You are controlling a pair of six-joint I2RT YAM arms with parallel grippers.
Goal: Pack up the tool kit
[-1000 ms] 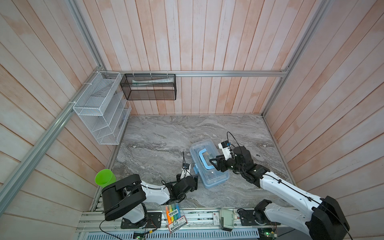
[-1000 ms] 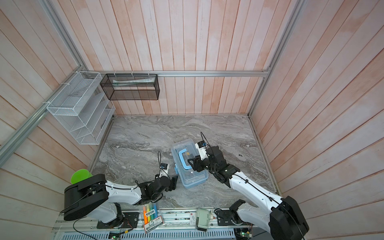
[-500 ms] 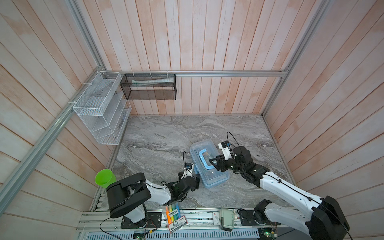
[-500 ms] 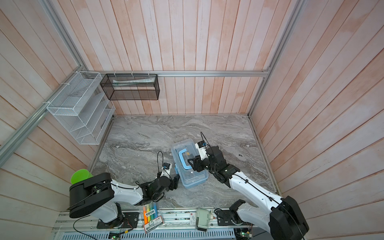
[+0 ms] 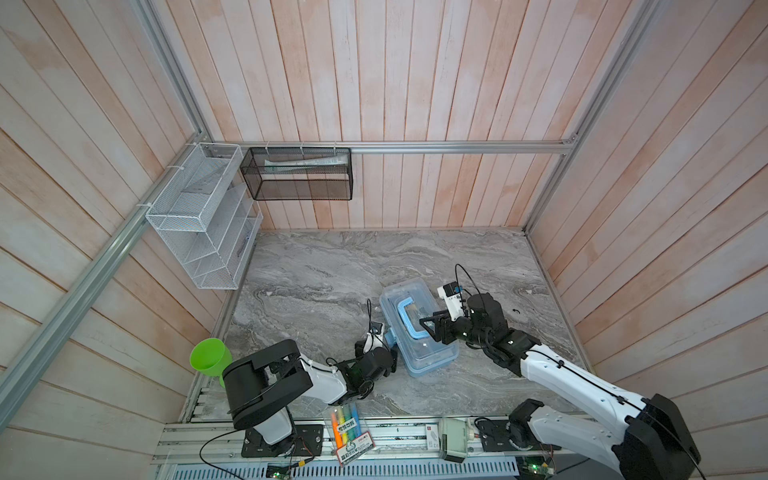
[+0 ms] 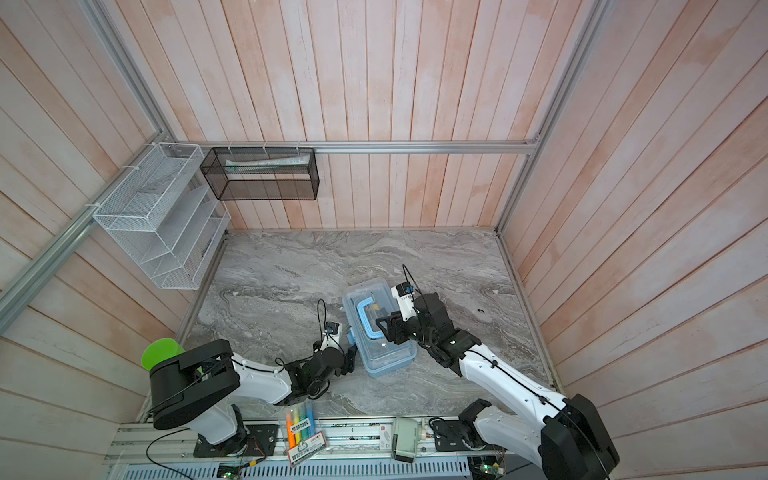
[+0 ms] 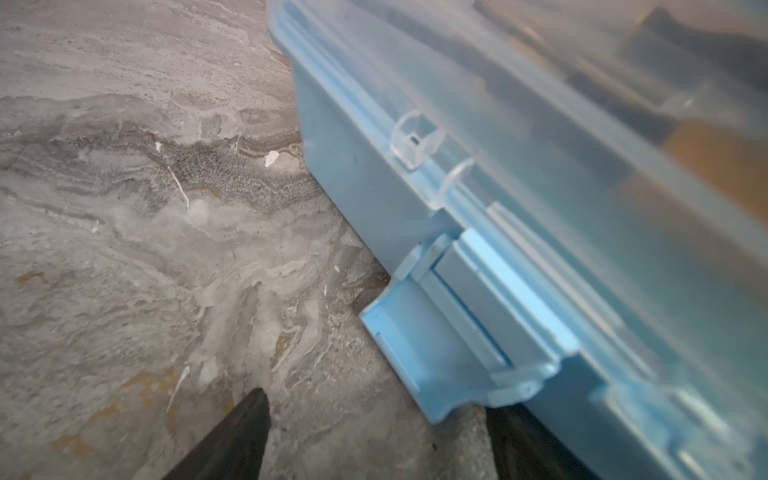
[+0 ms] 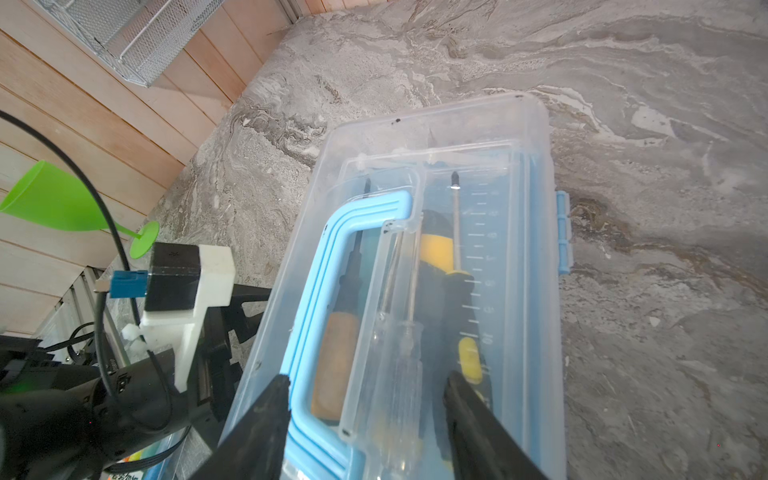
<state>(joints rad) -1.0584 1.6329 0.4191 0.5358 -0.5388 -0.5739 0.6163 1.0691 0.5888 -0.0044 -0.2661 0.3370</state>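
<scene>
Now the tool kit (image 5: 417,332) sits mid-bench (image 5: 332,270), lid down, with screwdrivers (image 8: 436,249) showing through the clear top. Its long axis runs from the front edge toward the back wall, a little skewed. My left claw (image 7: 374,440) stands wide and low beside the long side facing it. The blue latch (image 7: 432,353) hangs out unfastened just ahead, between its fingers. My right claw (image 8: 365,399) is wide too, over the lid from the opposite side, astride one limb of the blue handle (image 8: 328,266) and gripping nothing. I judge the latch is the left arm's job, since that arm is nearer. Pushing the flap up should fasten it while the right steadies the lid.
</scene>
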